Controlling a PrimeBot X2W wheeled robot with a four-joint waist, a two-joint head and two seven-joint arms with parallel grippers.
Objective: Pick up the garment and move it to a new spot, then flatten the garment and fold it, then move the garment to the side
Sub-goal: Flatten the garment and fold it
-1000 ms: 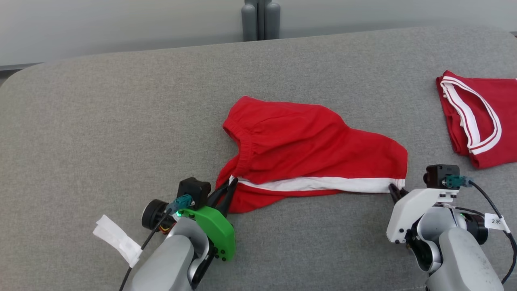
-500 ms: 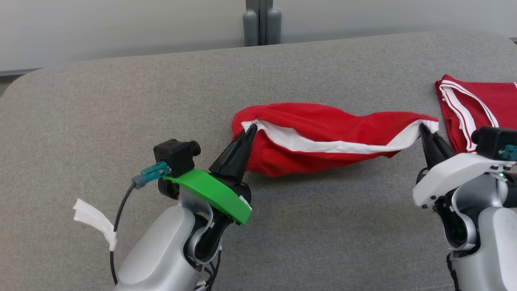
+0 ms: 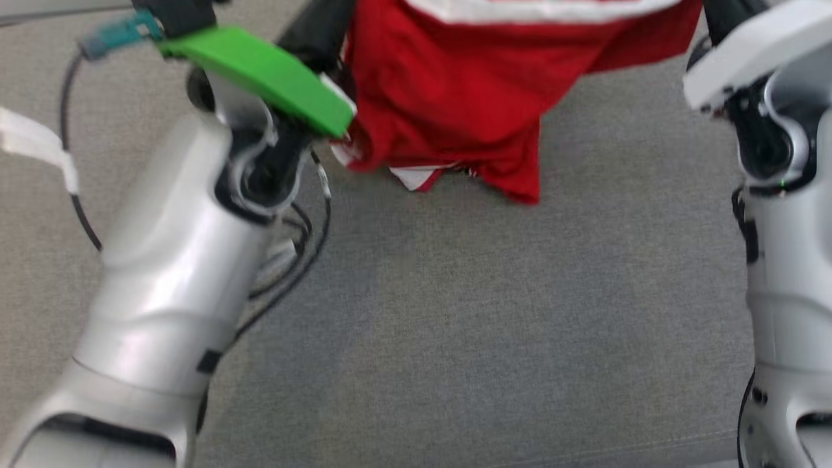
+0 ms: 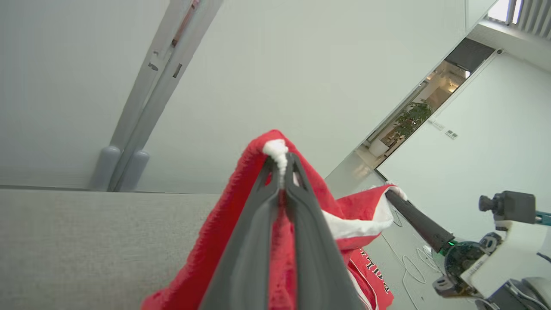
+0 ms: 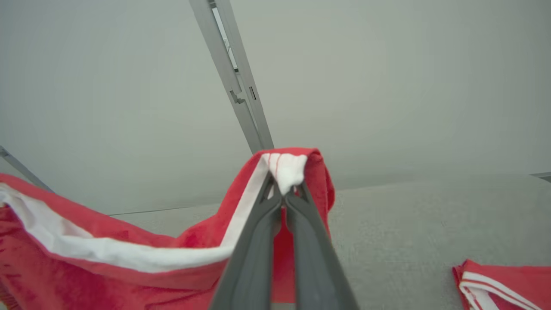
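Note:
The red garment (image 3: 455, 91) with white trim hangs in the air between my two raised arms, its lower folds dangling just above the grey padded surface (image 3: 455, 325). In the left wrist view my left gripper (image 4: 282, 165) is shut on one white-trimmed corner of the garment (image 4: 215, 249). In the right wrist view my right gripper (image 5: 284, 196) is shut on the other white corner, and the cloth (image 5: 86, 267) sags away to the left. The right gripper (image 4: 389, 193) also appears in the left wrist view, holding its corner.
A second red garment with white stripes (image 5: 503, 280) lies on the grey surface to the right. A pale wall with a grey vertical post (image 5: 232, 77) stands behind the surface. A white tag (image 3: 32, 143) hangs from the left arm's cable.
Both grippers have risen with the garment's trimmed edge, lifting it off the surface so it now hangs between them. The head view has shifted and the arms sit closer to it.

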